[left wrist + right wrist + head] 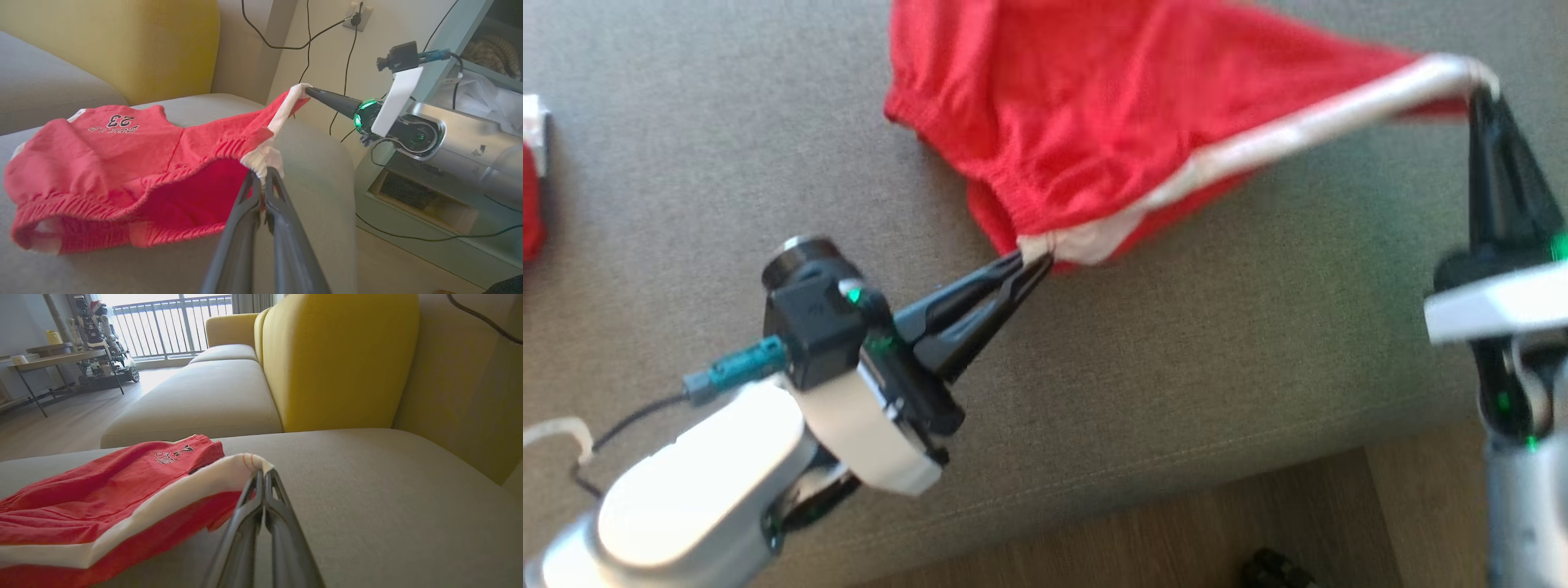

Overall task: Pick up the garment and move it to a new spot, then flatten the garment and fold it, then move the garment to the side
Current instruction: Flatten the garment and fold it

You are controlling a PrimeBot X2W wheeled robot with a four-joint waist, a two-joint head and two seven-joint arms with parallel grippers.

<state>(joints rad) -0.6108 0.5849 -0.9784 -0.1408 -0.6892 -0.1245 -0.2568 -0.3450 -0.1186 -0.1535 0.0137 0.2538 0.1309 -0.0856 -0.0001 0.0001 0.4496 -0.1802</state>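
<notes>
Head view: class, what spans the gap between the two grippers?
In the head view, the white side stripe of the red shorts runs from the left gripper to the right gripper; each is shut on one end.

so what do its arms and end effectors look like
White-grey arms. The left end effector and right end effector each have two long tapering black fingers, green lights at the base, and a black wrist camera with a teal plug.

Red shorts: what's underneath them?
The grey sofa cushion lies under the red shorts. The left gripper and right gripper hold up the white-striped edge, showing bare cushion below it. Whatever lies beneath the flat part is covered.
</notes>
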